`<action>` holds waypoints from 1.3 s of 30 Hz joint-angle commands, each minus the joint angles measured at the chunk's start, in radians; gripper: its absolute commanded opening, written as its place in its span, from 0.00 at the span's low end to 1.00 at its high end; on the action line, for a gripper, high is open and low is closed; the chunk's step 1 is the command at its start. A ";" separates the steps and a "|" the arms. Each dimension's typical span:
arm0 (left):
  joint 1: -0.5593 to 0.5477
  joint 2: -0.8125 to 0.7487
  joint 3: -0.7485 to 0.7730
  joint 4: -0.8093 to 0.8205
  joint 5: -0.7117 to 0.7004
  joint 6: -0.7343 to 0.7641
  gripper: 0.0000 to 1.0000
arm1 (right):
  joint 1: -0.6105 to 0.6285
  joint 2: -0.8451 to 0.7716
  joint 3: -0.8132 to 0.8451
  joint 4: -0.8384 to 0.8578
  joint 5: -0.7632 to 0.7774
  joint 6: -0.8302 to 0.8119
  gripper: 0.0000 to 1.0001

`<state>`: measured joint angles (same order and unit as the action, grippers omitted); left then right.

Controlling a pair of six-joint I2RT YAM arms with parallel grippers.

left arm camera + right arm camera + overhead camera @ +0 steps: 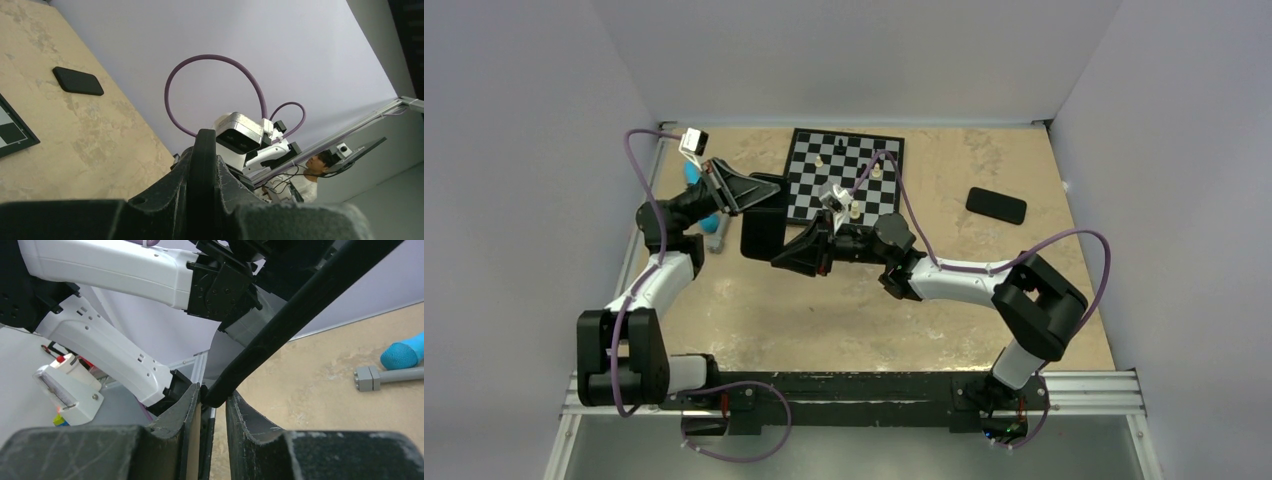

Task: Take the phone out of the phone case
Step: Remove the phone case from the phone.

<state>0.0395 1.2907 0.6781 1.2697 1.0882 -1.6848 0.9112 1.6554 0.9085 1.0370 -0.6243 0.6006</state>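
Note:
A black phone case (762, 228) is held off the table between my two grippers, left of the middle. I cannot tell whether a phone is inside it. My left gripper (757, 196) is shut on its upper edge; in the left wrist view the black edge (202, 165) stands clamped between the fingers. My right gripper (792, 250) is shut on its lower right corner; in the right wrist view the thin black rim (280, 325) runs down from the upper right into the fingertips (192, 397). A second flat black slab (996, 205), like a phone, lies on the table at the right (78, 81).
A chessboard (809, 205) with several pieces lies at the back centre, just behind the grippers. A blue round-ended thing and a separate grey tool lie side by side on the table under the left arm. White walls close in the table on three sides.

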 commanded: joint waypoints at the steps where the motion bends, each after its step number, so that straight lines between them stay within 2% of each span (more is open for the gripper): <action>1: -0.019 -0.034 0.030 0.154 -0.043 -0.199 0.00 | -0.002 -0.013 -0.008 -0.003 -0.028 -0.141 0.06; 3: -0.018 -0.053 0.020 0.154 -0.052 -0.235 0.00 | -0.001 -0.025 -0.005 -0.043 -0.035 -0.198 0.01; 9: -0.022 -0.117 0.003 0.128 -0.065 -0.301 0.00 | 0.000 -0.099 0.007 -0.209 -0.025 -0.371 0.00; 18: -0.043 -0.227 -0.045 -0.007 -0.081 -0.266 0.00 | 0.000 -0.148 0.064 -0.342 0.047 -0.528 0.00; 27: -0.095 -0.329 -0.062 -0.206 -0.096 -0.166 0.00 | 0.009 -0.170 0.111 -0.442 0.166 -0.684 0.00; 33: -0.119 -0.345 -0.075 -0.247 -0.113 -0.135 0.00 | 0.011 -0.178 0.148 -0.472 0.232 -0.675 0.00; 37: -0.127 -0.361 -0.085 -0.264 -0.145 -0.120 0.00 | 0.012 -0.201 0.153 -0.526 0.372 -0.548 0.00; 39: -0.127 -0.389 -0.096 -0.297 -0.181 -0.086 0.00 | 0.012 -0.225 0.144 -0.580 0.388 -0.476 0.06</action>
<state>-0.0414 0.9749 0.6010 1.0176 0.9310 -1.6997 0.9546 1.4681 0.9958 0.4866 -0.5350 0.0410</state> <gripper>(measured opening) 0.199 0.209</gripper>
